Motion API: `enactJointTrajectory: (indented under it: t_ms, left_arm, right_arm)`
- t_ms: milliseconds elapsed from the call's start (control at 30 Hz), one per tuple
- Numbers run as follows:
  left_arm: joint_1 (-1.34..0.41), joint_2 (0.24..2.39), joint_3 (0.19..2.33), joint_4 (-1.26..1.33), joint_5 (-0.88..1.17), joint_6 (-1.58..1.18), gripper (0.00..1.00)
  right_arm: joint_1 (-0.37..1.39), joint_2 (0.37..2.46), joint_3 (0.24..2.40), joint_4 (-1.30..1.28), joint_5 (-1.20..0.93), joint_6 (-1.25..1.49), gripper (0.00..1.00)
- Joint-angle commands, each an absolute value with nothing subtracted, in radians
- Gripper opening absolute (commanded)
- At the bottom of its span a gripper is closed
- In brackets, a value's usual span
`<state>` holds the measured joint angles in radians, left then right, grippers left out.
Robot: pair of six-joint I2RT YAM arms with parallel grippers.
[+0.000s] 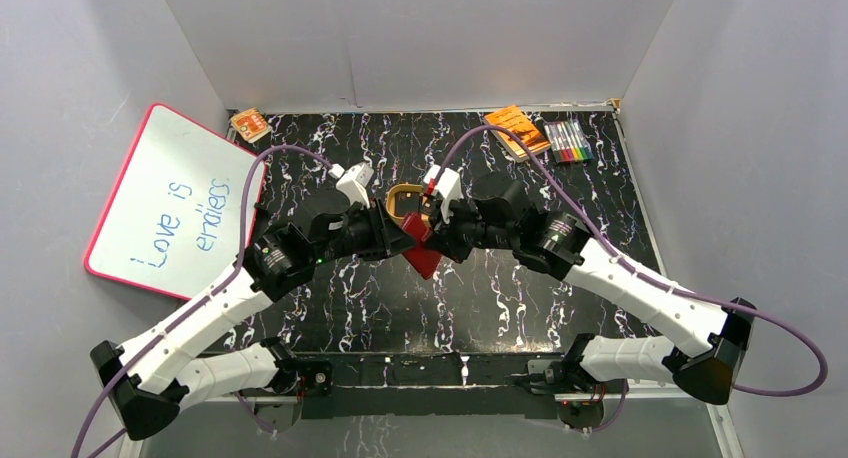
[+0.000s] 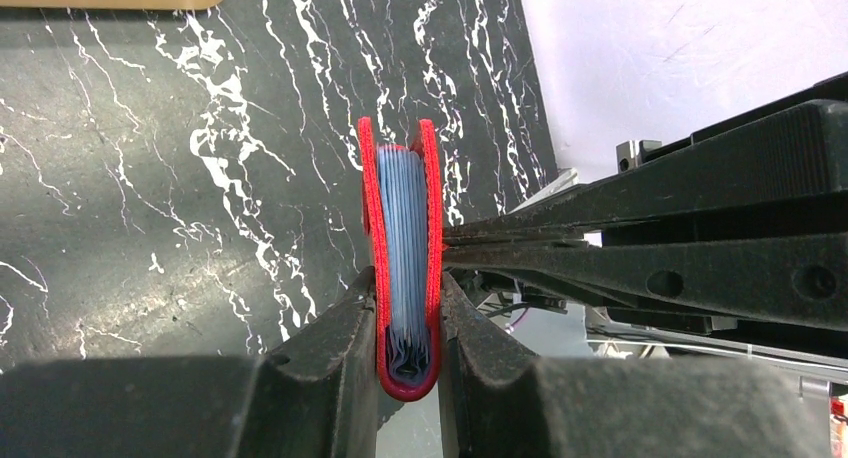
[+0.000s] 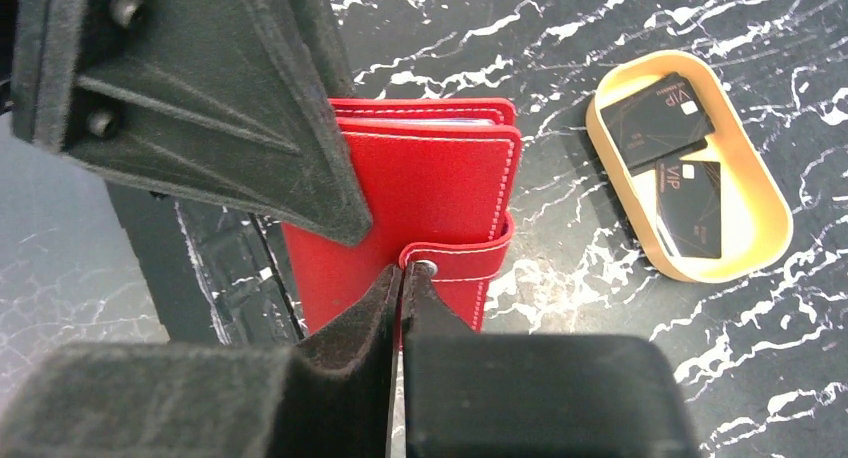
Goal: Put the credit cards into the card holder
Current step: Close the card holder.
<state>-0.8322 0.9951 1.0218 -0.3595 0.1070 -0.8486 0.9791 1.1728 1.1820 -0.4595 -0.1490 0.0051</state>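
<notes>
Cards: two black ones lie side by side in the tan oval dish, well apart from the wallet. The red wallet is folded shut and held between the two arms near the middle of the counter, just nearer the arm bases than the dish in the top view. It hangs clear of the counter.

In the left wrist view the wallet stands on edge, its grey-blue pockets showing between the red covers. The left end effector clamps it, one finger against each cover. The right end effector has its fingers pressed together on the snap tab, which wraps across the front cover. The same pinch shows from the side in the left wrist view, where the right fingers meet the wallet's right cover.

Top view: both end effectors converge on the wallet, with the dish just behind them. A whiteboard leans at the left wall. An orange booklet and a pack of markers lie at the far right of the counter.
</notes>
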Motion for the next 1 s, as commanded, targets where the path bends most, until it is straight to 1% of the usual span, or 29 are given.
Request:
enactJointTrajectory:
  t_ms: [0, 67, 100, 200, 267, 367, 433, 500, 667, 800, 867, 933, 967]
  left_arm:
    - [-0.860, 0.912, 1.060, -0.147, 0.176, -0.868, 0.00]
    - [-0.859, 0.902, 1.052, -0.162, 0.160, -0.859, 0.00]
    - [-0.859, 0.898, 1.048, -0.171, 0.152, -0.854, 0.00]
    - [-0.859, 0.879, 1.035, -0.201, 0.127, -0.840, 0.00]
    - [-0.859, 0.854, 1.032, -0.233, 0.105, -0.821, 0.00]
    - [-0.859, 0.794, 1.001, -0.260, 0.087, -0.782, 0.00]
    - [-0.859, 0.741, 0.969, -0.256, 0.099, -0.750, 0.00]
    - [-0.859, 0.687, 0.933, -0.248, 0.123, -0.720, 0.00]
    - [-0.859, 0.556, 0.867, -0.172, 0.254, -0.664, 0.00]
    - [-0.859, 0.502, 0.849, -0.089, 0.354, -0.662, 0.00]
    - [-0.859, 0.493, 0.844, -0.044, 0.411, -0.675, 0.00]
    - [-0.859, 0.493, 0.844, 0.021, 0.461, -0.687, 0.00]
    - [-0.859, 0.497, 0.850, 0.038, 0.480, -0.689, 0.00]
  right_arm:
    - [1.023, 1.156, 1.193, -0.372, -0.269, 0.062, 0.20]
    - [1.024, 1.136, 1.208, -0.378, -0.291, 0.075, 0.34]
    - [1.024, 1.125, 1.216, -0.382, -0.306, 0.081, 0.39]
    - [1.023, 1.080, 1.277, -0.417, -0.319, 0.091, 0.51]
    - [1.023, 1.042, 1.330, -0.455, -0.307, 0.091, 0.55]
    - [1.023, 0.978, 1.375, -0.489, -0.207, 0.102, 0.60]
    - [1.023, 0.946, 1.366, -0.494, -0.134, 0.126, 0.62]
    - [1.023, 0.920, 1.322, -0.461, -0.119, 0.161, 0.64]
    - [1.022, 0.880, 1.213, -0.323, -0.159, 0.251, 0.68]
    - [1.022, 0.869, 1.152, -0.196, -0.285, 0.322, 0.72]
    - [1.023, 0.867, 1.134, -0.145, -0.339, 0.358, 0.76]
    - [1.023, 0.865, 1.124, -0.114, -0.382, 0.388, 0.86]
    - [1.023, 0.863, 1.122, -0.096, -0.406, 0.402, 0.90]
